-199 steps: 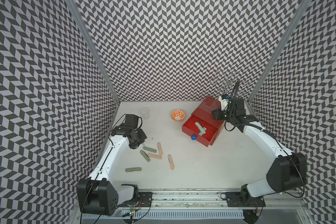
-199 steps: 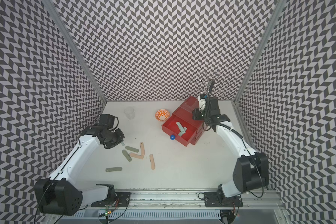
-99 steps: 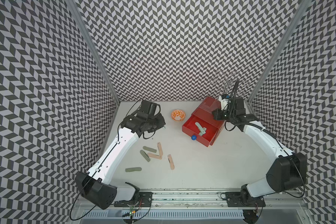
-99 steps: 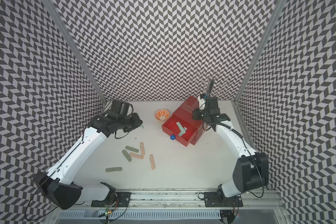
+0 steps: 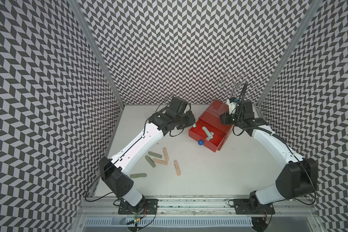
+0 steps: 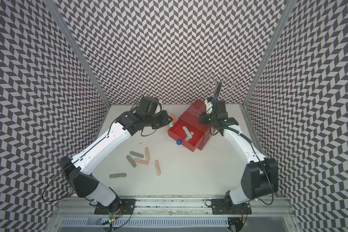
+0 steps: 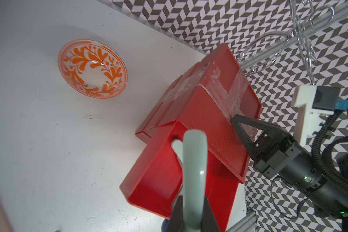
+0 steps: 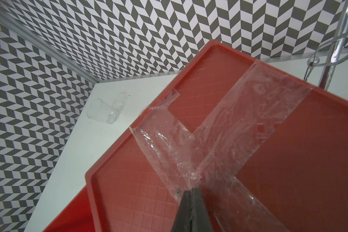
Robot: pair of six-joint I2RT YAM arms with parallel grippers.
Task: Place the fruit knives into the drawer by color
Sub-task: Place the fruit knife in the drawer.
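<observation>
Mint knife in left fingers now reaches drawer.

Open drawer reachable from above.
Two mint knives lay mid-tray; left gripper, gripping another mint knife, hung at its left rim; right gripper sat closed on the chest top.

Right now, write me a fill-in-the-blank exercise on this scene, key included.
1. The left gripper holds a mint fruit knife; the open drawer holds ___ mint knives.
2. The right gripper rests its shut fingers on the ___ of the red chest.
3. The open drawer's round knob is ___.
4. Three peach knives and ___ grey-green knives lie on the table.
Missing words: two; top; blue; three.
</observation>
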